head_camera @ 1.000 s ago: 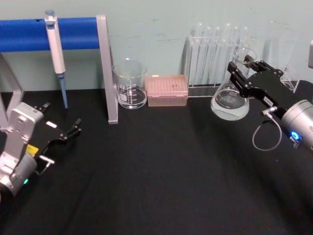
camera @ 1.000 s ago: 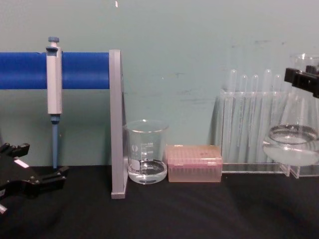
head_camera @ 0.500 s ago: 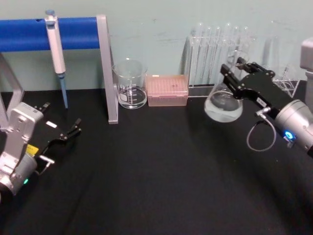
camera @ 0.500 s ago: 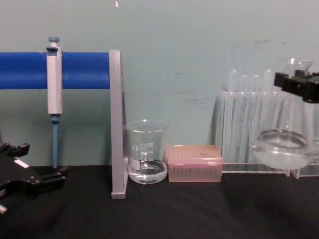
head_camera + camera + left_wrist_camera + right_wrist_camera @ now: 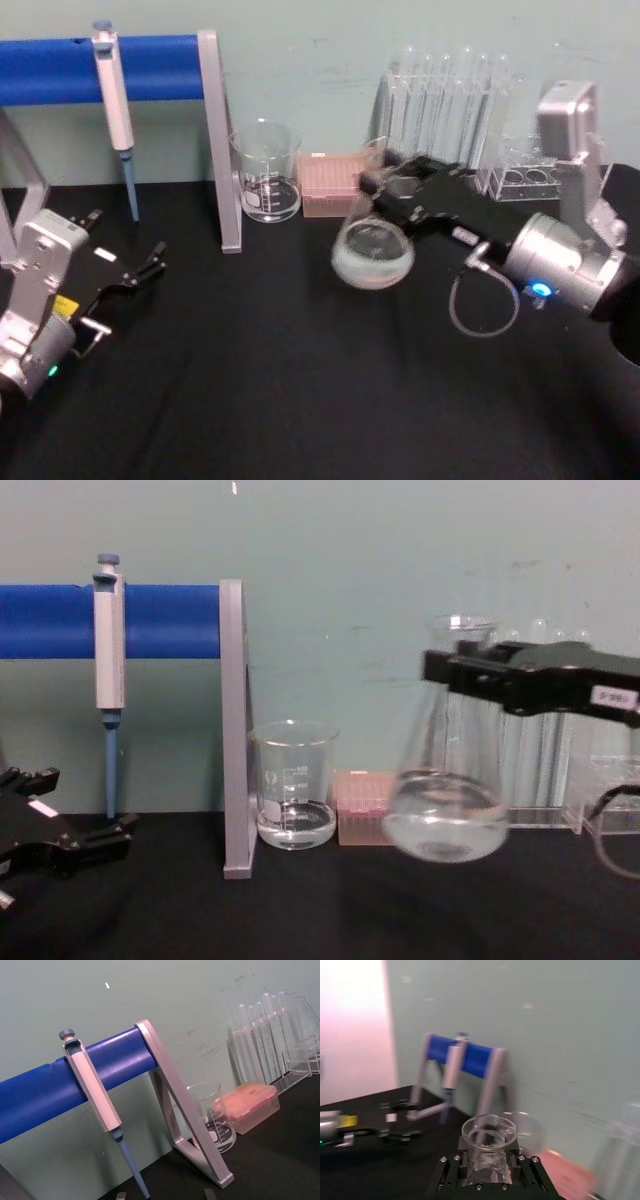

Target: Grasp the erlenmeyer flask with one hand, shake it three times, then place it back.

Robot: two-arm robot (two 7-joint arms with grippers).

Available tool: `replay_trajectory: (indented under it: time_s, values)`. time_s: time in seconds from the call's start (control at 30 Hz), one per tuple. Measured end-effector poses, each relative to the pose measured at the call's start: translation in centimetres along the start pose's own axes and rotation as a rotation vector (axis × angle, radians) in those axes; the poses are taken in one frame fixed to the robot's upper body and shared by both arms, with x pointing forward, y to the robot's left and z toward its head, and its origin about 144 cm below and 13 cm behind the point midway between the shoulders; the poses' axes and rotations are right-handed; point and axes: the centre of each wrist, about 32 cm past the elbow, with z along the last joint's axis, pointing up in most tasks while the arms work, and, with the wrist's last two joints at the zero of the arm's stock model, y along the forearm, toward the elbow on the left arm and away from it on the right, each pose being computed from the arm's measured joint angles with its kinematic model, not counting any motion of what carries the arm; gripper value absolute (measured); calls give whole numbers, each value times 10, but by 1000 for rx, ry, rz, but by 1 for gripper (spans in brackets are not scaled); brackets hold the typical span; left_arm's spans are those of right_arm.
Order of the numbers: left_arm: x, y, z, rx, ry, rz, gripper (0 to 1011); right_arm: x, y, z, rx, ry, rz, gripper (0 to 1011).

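Just behind the erlenmeyer flask [image 5: 372, 250] sits the pink tip box [image 5: 328, 182], and the beaker [image 5: 266, 172] stands near it on your left, beside the grey post [image 5: 218, 140] of the blue bar [image 5: 60, 68] that carries the pipette [image 5: 113, 90]. The test tube rack [image 5: 440, 100] stands against the wall behind the right arm. The black bench [image 5: 300, 400] in front of the flask is open all the way to its near edge.

The right hand [image 5: 380, 188] reaches in from your right, nearly level in the chest view, and pinches the flask's neck below the rim. The flask hangs clear of the bench, liquid in its base, which tilts slightly towards the left.

The left hand [image 5: 125, 240] rests low at the left, fingers spread, well apart from the flask.
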Motion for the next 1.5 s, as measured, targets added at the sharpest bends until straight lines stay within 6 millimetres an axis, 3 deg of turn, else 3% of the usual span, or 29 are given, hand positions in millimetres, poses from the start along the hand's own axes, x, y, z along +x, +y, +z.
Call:
replay_trajectory:
  time_s: [0.3,0.67,0.97,1.5]
  values:
    - [0,0,0,0,0,0,1001,-7,17,1,2,-4,195,466]
    - [0,0,0,0,0,0,1001,-11,18,-1,8,-9,190,466]
    - [0,0,0,0,0,0,1001,-17,3,-3,30,-41,-33,466]
    - [0,0,0,0,0,0,1001,-6,-34,-4,37,-35,-374,466]
